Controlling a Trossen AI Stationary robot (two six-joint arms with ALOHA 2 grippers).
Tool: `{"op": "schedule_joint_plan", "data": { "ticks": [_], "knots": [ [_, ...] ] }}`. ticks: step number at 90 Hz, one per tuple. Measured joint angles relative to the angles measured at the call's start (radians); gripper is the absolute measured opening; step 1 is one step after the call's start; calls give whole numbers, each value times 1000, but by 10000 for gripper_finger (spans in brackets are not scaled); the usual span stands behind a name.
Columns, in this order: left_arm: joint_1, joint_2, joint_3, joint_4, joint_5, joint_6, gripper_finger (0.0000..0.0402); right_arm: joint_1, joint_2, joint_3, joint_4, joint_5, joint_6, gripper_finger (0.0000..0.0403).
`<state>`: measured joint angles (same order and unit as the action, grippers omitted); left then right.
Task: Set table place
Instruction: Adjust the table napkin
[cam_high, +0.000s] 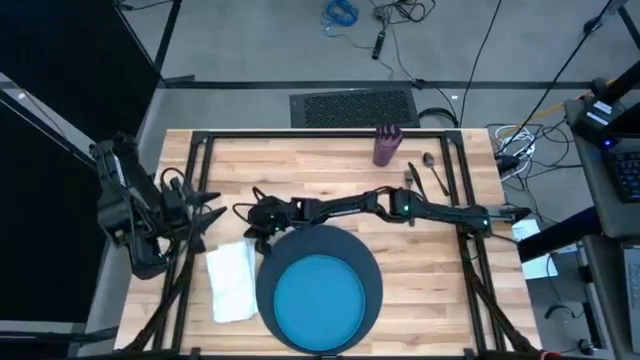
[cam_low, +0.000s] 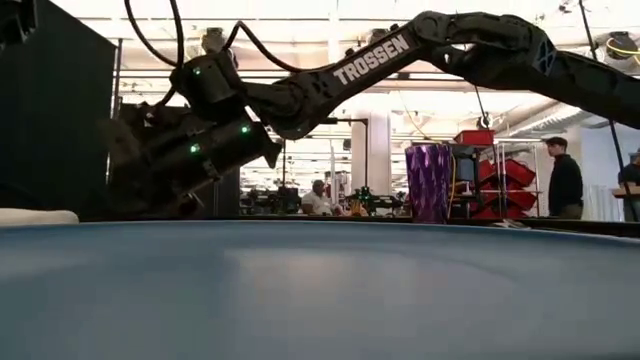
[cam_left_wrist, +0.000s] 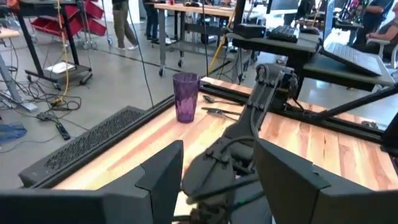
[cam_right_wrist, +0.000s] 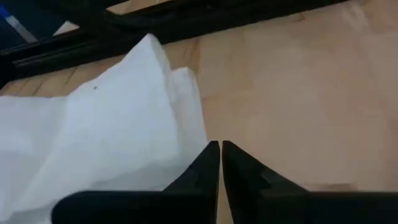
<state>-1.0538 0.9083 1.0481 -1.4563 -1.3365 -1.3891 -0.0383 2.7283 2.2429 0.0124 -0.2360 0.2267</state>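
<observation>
Right gripper is extended across table to far edge of grey charger, just beside white napkin; fingers are pressed together, nothing held between them. Blue plate is centred on charger at near table edge, napkin laid to its left. Purple cup is stood at far edge; cutlery is laid beside it. Left gripper is parked at left table edge, fingers spread apart, empty

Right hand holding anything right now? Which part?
Nothing. The right hand is shut empty over bare table, beside the napkin's edge. The left hand is open, also empty.
</observation>
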Motion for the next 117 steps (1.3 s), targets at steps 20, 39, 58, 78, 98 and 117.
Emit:
{"op": "schedule_joint_plan", "data": {
  "ticks": [20, 39, 58, 78, 98, 117],
  "knots": [
    [0, 2, 0, 3, 29, 35, 182, -2, -38, 0, -109, 2, 7, 0],
    [0, 2, 0, 1, 52, 41, 182, -2, -60, 2, -106, -54, -16, 7],
    [0, 2, 0, 1, 57, 44, 182, 10, -58, 2, -92, -102, -52, 99],
    [0, 2, 0, 0, 57, 44, 182, 38, -58, 1, -44, 11, -82, 238],
    [0, 2, 0, 1, 57, 41, 182, 37, -52, 1, -16, 23, -34, 301],
    [0, 2, 0, 4, 56, 41, 183, 37, -16, -1, 1, 21, -5, 295]
  ]
}}
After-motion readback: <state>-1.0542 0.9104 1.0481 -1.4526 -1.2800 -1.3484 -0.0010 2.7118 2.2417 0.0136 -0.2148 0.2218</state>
